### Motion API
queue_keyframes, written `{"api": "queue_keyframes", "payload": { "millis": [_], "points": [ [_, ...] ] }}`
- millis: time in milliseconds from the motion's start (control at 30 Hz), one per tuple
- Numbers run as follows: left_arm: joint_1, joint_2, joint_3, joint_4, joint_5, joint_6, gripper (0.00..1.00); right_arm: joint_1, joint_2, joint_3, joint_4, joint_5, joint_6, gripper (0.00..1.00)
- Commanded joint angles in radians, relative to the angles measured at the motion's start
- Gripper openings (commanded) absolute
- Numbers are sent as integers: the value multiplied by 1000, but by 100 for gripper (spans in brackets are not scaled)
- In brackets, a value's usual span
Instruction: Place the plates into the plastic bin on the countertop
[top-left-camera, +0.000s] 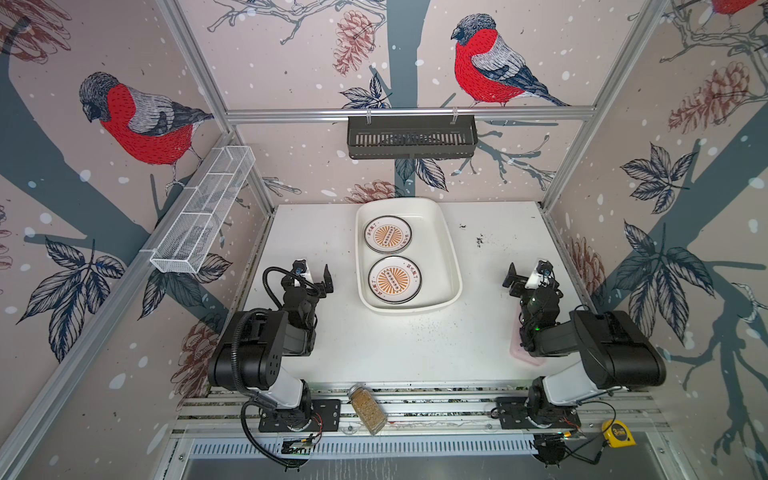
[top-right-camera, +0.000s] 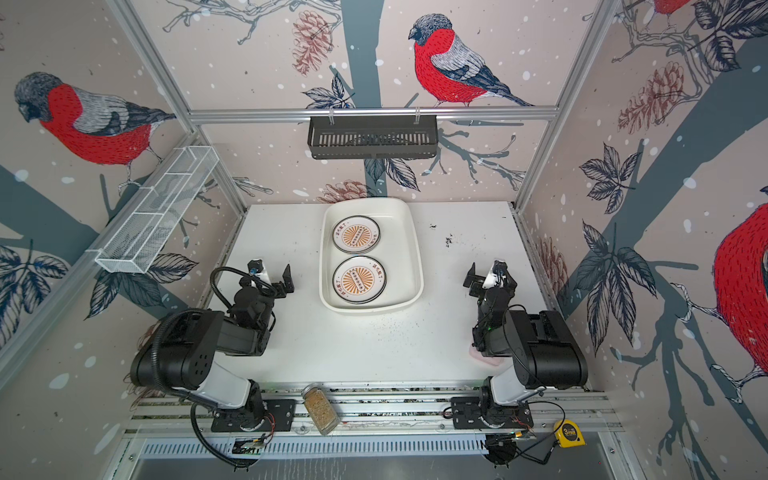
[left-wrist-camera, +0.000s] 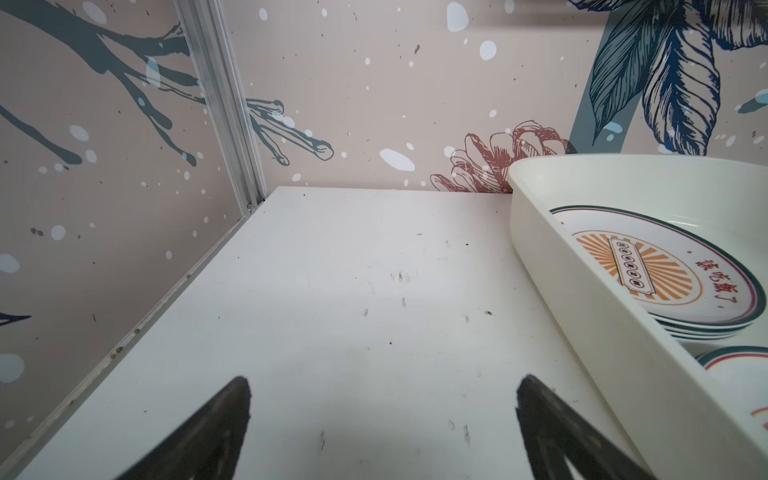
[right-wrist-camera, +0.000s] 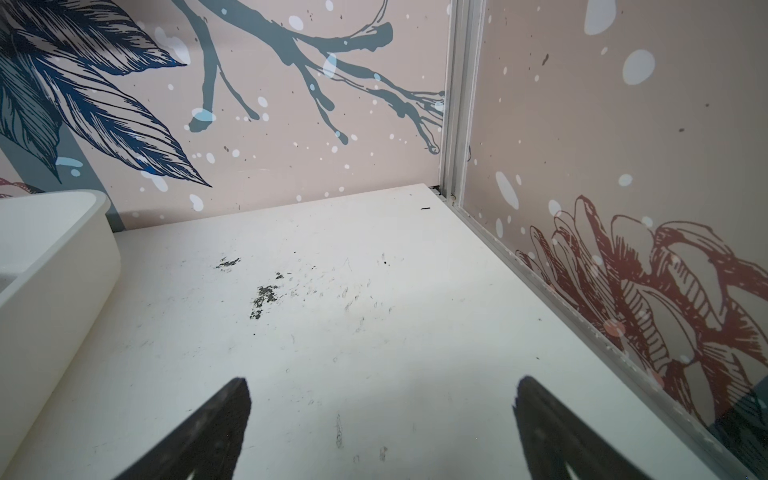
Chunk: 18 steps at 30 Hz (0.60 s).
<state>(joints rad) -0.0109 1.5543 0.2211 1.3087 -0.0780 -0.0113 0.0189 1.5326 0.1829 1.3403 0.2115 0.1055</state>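
Observation:
The plastic bin (top-left-camera: 440, 253) (top-right-camera: 401, 253) stands at the back middle of the countertop (top-left-camera: 395, 345). Two plates with orange sunburst centres show in it, one far (top-left-camera: 387, 235) (top-right-camera: 356, 235) and one near (top-left-camera: 395, 279) (top-right-camera: 359, 279). In the left wrist view the far plate (left-wrist-camera: 640, 266) tops a stack beside the bin wall (left-wrist-camera: 582, 299). My left gripper (top-left-camera: 314, 270) (top-right-camera: 271, 271) (left-wrist-camera: 382, 399) hovers open and empty left of the bin. My right gripper (top-left-camera: 527, 270) (top-right-camera: 485, 272) (right-wrist-camera: 380, 399) stands open and empty to its right, with the bin's corner (right-wrist-camera: 54, 266) at the edge of its wrist view.
A black slotted rack (top-left-camera: 411, 137) hangs on the back wall and a white wire basket (top-left-camera: 203, 212) on the left wall. A flat pink thing (top-left-camera: 523, 353) lies under the right arm. A spice jar (top-left-camera: 368, 409) and a yellow tape measure (top-left-camera: 619, 433) sit on the front rails.

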Motion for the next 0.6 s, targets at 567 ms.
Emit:
{"api": "queue_keyframes", "payload": {
  "millis": [567],
  "points": [
    [0, 0, 9, 0, -2, 4, 99, 6, 2, 6, 8, 14, -14, 100]
  ]
}}
